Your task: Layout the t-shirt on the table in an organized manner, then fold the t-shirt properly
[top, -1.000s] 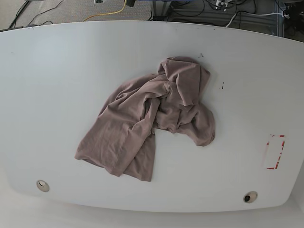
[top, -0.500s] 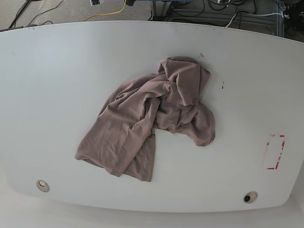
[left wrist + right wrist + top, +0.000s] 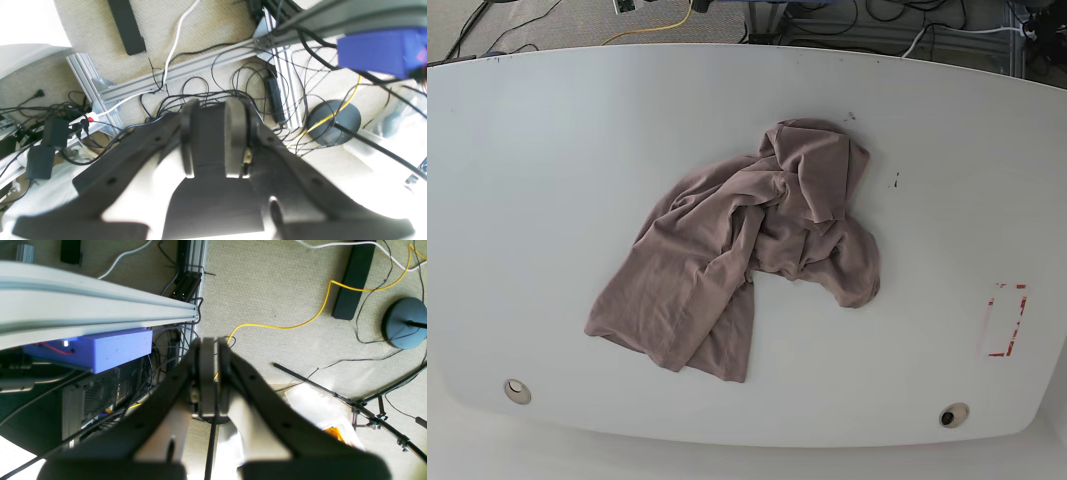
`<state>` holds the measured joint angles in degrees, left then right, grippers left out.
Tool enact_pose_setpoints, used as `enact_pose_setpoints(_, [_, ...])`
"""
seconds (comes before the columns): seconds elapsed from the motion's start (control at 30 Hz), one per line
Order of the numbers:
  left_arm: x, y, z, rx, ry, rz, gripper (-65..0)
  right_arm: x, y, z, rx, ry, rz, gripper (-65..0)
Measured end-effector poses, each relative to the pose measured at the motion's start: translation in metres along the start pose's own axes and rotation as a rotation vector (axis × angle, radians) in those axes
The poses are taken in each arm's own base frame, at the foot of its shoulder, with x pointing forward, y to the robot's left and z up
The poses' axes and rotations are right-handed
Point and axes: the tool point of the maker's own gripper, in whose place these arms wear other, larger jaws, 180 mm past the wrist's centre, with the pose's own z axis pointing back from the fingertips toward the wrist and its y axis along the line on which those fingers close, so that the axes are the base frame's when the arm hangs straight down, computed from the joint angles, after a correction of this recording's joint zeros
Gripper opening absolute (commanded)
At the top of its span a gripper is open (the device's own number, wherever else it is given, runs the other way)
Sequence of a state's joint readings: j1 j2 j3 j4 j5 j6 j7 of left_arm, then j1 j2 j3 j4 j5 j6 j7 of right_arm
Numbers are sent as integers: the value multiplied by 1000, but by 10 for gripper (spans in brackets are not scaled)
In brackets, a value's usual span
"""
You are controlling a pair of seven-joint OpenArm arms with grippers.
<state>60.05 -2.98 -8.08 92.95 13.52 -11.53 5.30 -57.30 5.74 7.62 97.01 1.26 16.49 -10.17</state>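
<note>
The t-shirt (image 3: 747, 250), mauve-brown and plain, lies crumpled in a heap near the middle of the white table (image 3: 547, 150), with one flat part spread toward the front left. Only a small bit of one arm shows at the top edge of the base view. In the left wrist view my left gripper (image 3: 213, 110) hangs over the floor and its cables, its fingers (image 3: 237, 133) a small gap apart with nothing between them. In the right wrist view my right gripper (image 3: 209, 346) is shut and empty above the carpet. Both wrist views miss the t-shirt.
A red dashed rectangle (image 3: 1005, 320) marks the table's right side. Two round holes (image 3: 517, 391) (image 3: 953, 414) sit near the front edge, and dark specks (image 3: 894, 181) lie right of the cloth. Aluminium rails (image 3: 186, 71), a blue box (image 3: 100, 348) and a round stand base (image 3: 405, 323) are below.
</note>
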Motion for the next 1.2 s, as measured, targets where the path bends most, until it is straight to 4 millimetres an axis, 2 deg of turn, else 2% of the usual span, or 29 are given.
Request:
enact_pose_setpoints(0.17, [4,0,0,3,-8,-8,-543,5,1,3,0,-12,5,-632])
enact_pose_setpoints(0.57, [27,8,0,25,-47,-16,-542,23,3,11,-1,-57,22,-636])
enact_pose_setpoints(0.83, [51,17,1,46,-82,-29,-522,37,4,13,-2,-90,29,-634])
enact_pose_setpoints(1.0, [60,22,-2,54,-95,-24,-513,33,5,10,-3,-50,24,-637])
enact_pose_setpoints(1.2, [76,25,-5,54,-137,7,-507,44,4,11,-4,-80,33,-638])
